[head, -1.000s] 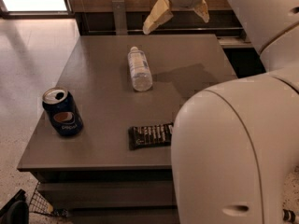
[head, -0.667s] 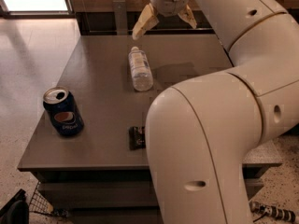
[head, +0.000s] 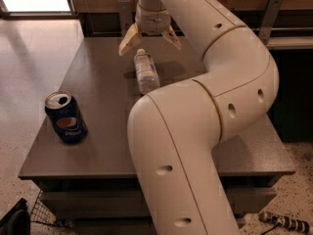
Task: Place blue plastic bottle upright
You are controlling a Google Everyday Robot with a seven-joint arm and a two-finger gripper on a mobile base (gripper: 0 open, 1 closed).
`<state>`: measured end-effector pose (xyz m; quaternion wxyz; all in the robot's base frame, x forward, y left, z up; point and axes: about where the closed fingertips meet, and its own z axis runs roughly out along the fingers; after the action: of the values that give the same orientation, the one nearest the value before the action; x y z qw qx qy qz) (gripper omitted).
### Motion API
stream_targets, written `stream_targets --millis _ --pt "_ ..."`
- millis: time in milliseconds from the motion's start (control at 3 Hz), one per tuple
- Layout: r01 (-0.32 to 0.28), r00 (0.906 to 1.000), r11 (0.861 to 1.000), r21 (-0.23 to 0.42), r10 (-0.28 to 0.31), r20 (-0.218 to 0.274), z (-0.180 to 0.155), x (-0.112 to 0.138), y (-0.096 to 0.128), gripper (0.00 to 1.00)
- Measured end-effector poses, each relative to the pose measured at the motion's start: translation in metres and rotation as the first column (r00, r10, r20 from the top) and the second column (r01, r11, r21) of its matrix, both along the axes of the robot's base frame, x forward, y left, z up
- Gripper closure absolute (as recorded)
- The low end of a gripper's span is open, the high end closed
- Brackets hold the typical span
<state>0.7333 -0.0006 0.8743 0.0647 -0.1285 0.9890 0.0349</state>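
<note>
The blue plastic bottle (head: 145,72) lies on its side on the grey table (head: 93,131), cap toward the far edge, near the table's middle back. My gripper (head: 149,42) hangs just above the bottle's cap end, its two cream fingers spread wide, one finger (head: 128,40) to the left and the other to the right of the cap. It holds nothing. My large white arm fills the middle and right of the view and hides part of the table.
A dark blue Pepsi can (head: 66,117) stands upright, opened, near the table's front left. A dark wall and a metal rail run behind the table. A wire basket (head: 41,212) and a cable lie on the speckled floor below.
The gripper has moved left and down, from beyond the table's back edge to just over the bottle's cap end. The arm has swung across the view and now hides the dark packet.
</note>
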Motion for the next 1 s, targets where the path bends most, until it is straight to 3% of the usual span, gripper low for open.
stream_targets --millis 333,1000 --pt "0.022 0.9987 0.999 0.044 -0.02 -0.047 -0.013 -0.003 0.004 0.0" --pt "0.076 0.9905 0.995 0.063 -0.068 -0.12 -0.021 -0.021 0.002 0.0"
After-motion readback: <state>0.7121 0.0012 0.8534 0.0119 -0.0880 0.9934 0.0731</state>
